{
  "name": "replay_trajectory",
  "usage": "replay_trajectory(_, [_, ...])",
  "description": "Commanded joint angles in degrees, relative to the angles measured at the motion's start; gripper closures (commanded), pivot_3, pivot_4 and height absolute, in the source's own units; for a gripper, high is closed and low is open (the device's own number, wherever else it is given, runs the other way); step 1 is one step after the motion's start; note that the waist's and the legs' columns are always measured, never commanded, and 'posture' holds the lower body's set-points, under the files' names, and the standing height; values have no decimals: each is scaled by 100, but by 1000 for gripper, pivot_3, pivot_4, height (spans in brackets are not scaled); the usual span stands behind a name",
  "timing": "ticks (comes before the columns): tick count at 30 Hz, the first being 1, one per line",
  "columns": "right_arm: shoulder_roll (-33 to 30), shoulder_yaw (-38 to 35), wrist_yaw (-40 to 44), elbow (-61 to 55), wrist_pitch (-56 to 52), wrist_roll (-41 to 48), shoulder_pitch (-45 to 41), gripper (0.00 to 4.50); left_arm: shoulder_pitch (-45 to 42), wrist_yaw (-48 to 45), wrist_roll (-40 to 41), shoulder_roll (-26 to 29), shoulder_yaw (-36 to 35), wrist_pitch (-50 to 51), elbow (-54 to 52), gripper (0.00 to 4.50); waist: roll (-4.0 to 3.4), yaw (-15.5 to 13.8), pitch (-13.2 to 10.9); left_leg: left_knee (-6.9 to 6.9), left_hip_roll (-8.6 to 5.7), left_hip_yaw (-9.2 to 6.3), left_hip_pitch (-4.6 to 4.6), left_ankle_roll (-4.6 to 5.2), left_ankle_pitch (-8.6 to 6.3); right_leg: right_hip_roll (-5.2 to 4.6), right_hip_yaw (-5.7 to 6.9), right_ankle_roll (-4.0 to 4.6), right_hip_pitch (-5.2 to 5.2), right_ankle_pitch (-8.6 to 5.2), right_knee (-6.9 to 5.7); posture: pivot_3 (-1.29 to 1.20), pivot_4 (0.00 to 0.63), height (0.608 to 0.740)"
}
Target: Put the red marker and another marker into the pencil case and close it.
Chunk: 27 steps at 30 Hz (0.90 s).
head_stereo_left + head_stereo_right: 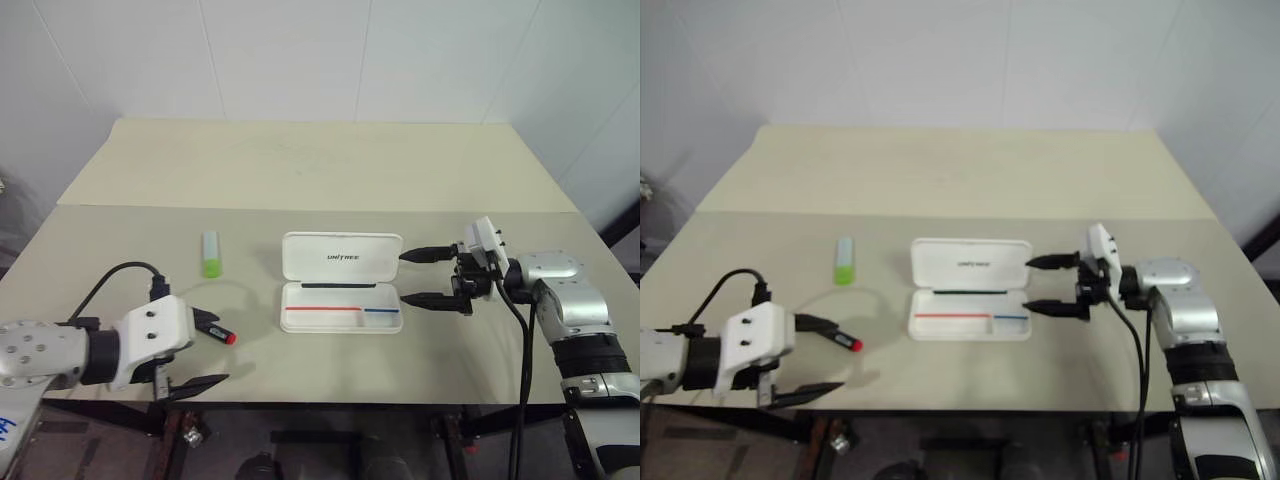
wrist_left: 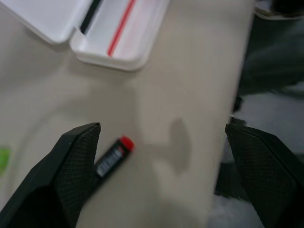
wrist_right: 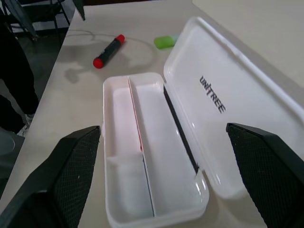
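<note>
The white pencil case [image 1: 340, 258] lies open at the table's middle, lid folded back, its tray [image 3: 156, 156] empty. The red marker [image 1: 224, 335] rests on the table left of the case, its black barrel partly behind my left gripper's upper finger. The other marker, a stubby green highlighter [image 1: 211, 256], lies farther back to the left. My left gripper [image 1: 212, 352] hovers open at the front left, just above and beside the red marker [image 2: 113, 154], holding nothing. My right gripper [image 1: 405, 278] is open at the case's right end, empty, fingertips pointing at it.
The beige table [image 1: 300, 180] stretches far behind the case, with a seam across it. A black cable [image 1: 115, 275] loops up from my left wrist. The table's front edge [image 1: 330, 400] runs just below the left gripper, with dark floor beneath.
</note>
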<state>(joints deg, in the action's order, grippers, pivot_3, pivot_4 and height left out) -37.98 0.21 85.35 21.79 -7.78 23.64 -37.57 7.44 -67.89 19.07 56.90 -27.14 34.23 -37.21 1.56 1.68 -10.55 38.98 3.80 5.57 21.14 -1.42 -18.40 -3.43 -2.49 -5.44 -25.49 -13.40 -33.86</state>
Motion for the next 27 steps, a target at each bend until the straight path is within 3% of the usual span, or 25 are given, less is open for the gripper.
replay_trajectory(1, [17,-14,141,26,96,4,-113,0,-51,-394,80,281,-317,-563,690,31,0,6,0,0,0,0,0,0,0,0,0,0,0,0,-1,0,150,740])
replay_trajectory(6, [36,-19,145,39,107,-28,-112,0,-277,-608,-239,755,-31,-1312,1964,31,-1,32,-1,-6,2,10,-4,0,0,-1,0,1,-4,0,-1,0,150,740])
replay_trajectory(13, [33,-37,111,6,81,-50,-82,0,-1339,-1024,-365,984,930,-2138,3528,31,-2,28,-1,-17,4,17,-2,-3,-3,0,4,-9,-11,5,-5,0,150,740])
replay_trajectory(27, [84,-46,46,-62,65,-98,-48,0,-3730,-1875,-848,531,2692,-3062,6090,31,-2,15,-1,-16,4,24,5,2,-7,2,6,-52,-12,29,-21,0,150,740])
